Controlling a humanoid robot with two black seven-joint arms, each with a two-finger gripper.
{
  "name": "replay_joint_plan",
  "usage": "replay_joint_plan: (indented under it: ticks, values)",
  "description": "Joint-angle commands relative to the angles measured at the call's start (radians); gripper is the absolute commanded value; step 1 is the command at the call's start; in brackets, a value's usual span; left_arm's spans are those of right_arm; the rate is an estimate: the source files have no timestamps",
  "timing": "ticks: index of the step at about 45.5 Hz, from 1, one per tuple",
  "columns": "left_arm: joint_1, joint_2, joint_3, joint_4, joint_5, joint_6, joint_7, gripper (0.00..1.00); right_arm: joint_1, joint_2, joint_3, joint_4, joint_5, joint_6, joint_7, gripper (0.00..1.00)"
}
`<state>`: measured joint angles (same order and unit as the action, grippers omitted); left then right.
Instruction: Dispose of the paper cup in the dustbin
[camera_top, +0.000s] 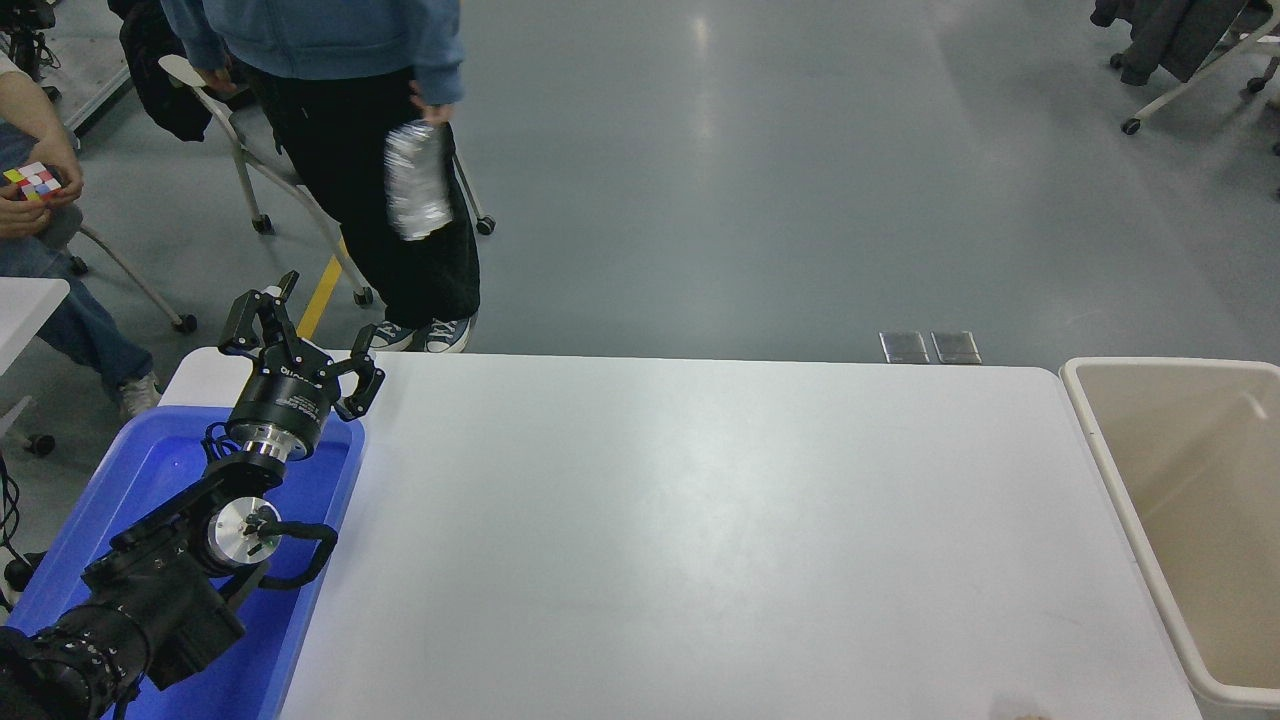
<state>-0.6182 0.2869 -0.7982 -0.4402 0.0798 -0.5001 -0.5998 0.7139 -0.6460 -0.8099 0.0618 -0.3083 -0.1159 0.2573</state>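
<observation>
No small white paper cup shows anywhere on the white worktop (700, 520). The left black claw (300, 345) hovers spread and empty over the bright blue plastic tray (150, 480); the right arm is out of view. Far off to that claw's right stands the large beige plastic dustbin (1100, 440). Such a cup would likely be light and easily crushed, so a gentle pinch across its rim seems wisest.

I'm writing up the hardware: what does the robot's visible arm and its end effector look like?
The left arm is black with a silver metal wrist ring, a round silver joint cap and a looping black cable. Its end effector is black with jointed fingers and small white lettering, too small to read.
</observation>
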Motion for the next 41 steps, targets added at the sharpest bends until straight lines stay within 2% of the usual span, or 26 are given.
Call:
replay_joint_plan:
  ticks: [1, 11, 19, 24, 27, 31, 41]
  values:
    - [0.000, 0.000, 0.001, 0.000, 0.000, 0.000, 0.000, 1.00, 0.044, 0.000, 0.031, -0.007, 0.000, -0.001, -0.001, 1.00]
    - [0.000, 0.000, 0.001, 0.000, 0.000, 0.000, 0.000, 1.00, 0.053, 0.091, 0.098, -0.106, 0.000, 0.001, -0.001, 1.00]
    - [0.000, 0.000, 0.001, 0.000, 0.000, 0.000, 0.000, 1.00, 0.024, 0.075, 0.101, -0.131, 0.002, 0.012, -0.003, 1.00]
    - [0.000, 0.000, 0.001, 0.000, 0.000, 0.000, 0.000, 1.00, 0.042, 0.049, 0.120, -0.131, 0.003, 0.082, 0.000, 1.00]
    - [0.000, 0.000, 0.001, 0.000, 0.000, 0.000, 0.000, 1.00, 0.068, 0.026, 0.205, -0.126, 0.052, 0.133, 0.005, 1.00]
    - [0.000, 0.000, 0.001, 0.000, 0.000, 0.000, 0.000, 1.00, 0.110, 0.000, 0.380, -0.087, 0.103, 0.186, 0.007, 1.00]
    - [0.000, 0.000, 0.001, 0.000, 0.000, 0.000, 0.000, 1.00, 0.176, -0.112, 0.667, 0.214, 0.120, 0.190, 0.008, 1.00]
